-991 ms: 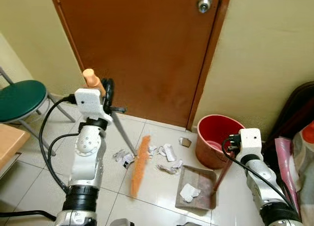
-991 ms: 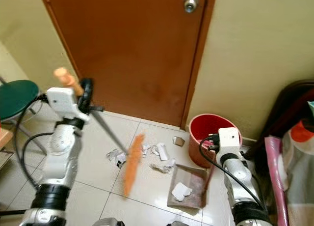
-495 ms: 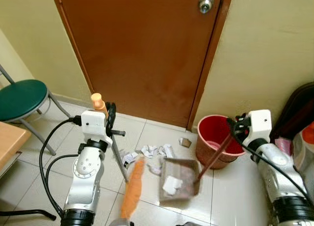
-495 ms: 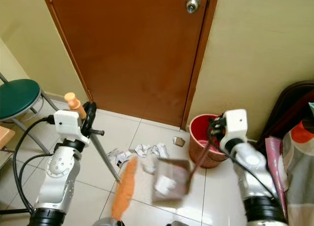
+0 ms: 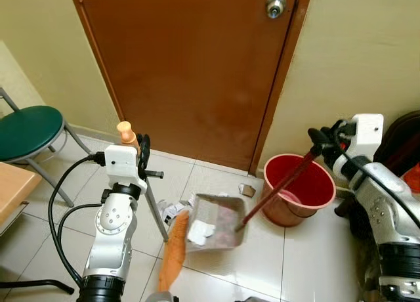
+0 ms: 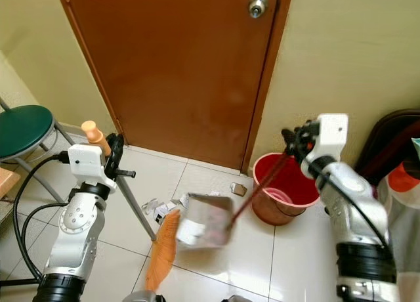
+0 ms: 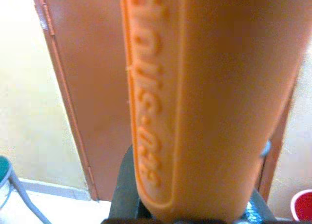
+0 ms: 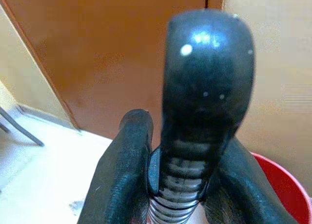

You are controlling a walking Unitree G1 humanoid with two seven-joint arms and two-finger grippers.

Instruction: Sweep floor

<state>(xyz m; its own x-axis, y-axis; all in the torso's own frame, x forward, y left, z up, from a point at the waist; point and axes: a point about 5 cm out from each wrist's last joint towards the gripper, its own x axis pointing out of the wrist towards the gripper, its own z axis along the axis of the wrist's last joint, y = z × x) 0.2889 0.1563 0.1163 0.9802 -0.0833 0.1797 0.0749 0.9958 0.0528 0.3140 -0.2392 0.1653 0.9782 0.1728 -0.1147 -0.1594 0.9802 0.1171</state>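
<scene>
My left gripper [image 5: 140, 151] is shut on the orange handle [image 7: 195, 102] of a broom whose grey pole [image 5: 155, 207] slants down to the orange brush head [image 5: 172, 255] on the tiles. My right gripper [image 5: 319, 140] is shut on the black end [image 8: 207, 97] of the dustpan's dark red handle [image 5: 279, 182]. The grey dustpan [image 5: 211, 213] hangs tilted above the floor, with paper scraps [image 5: 199, 231] in it. More paper scraps [image 5: 170, 211] lie on the tiles beside the brush. A red bucket [image 5: 298, 190] stands by the door frame, to the right of the dustpan.
A brown door [image 5: 190, 65] closes the space ahead. A green stool [image 5: 29, 123] with metal legs stands at the left, a wooden edge [image 5: 12, 190] below it. Dark bags [image 5: 403, 141] lean at the right wall. A small scrap [image 5: 247, 190] lies near the bucket.
The right gripper rose and lifted the dustpan off the floor, swinging it left and up with its scraps. The left gripper drew the broom head back toward me.
</scene>
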